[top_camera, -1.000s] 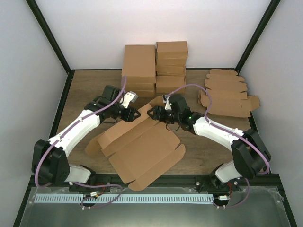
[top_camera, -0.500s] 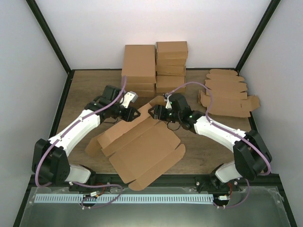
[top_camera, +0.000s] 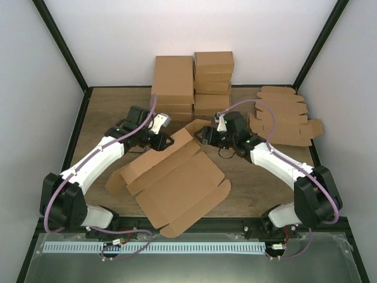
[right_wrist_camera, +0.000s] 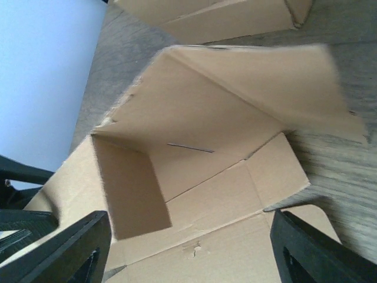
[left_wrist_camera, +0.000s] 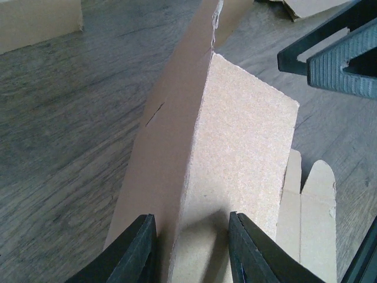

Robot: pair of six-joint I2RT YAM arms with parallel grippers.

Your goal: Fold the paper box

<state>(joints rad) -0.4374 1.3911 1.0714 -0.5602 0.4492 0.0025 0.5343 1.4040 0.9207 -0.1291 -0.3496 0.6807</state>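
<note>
The box [top_camera: 177,188] lies mid-table, half opened out. Its broad panels rest flat on the table [top_camera: 112,112] toward the near edge, with a rounded tab at the right edge, while the far panel stands up at a slant between the two arms. The left jaws are clenched on that raised part, toward its right end. In the left wrist view the two fingers [left_wrist_camera: 134,253] sit on either side of the cardboard, one against the smooth outer face and one against a flap folded in beside it, whose grainy face fills the middle of the view. The right jaws stand released and spread wide, just beside the right end of the raised panel, touching nothing that can be seen. In the right wrist view the fingers [right_wrist_camera: 65,247] sit at the bottom corners; beyond them the panel leans over with a thin slit in it, and a side flap stands upright at its left, making a corner. Behind the box, at the far edge of the table, are two stacks of closed cartons [top_camera: 194,82], and flat blanks [top_camera: 283,118] lie fanned at the far right.
</note>
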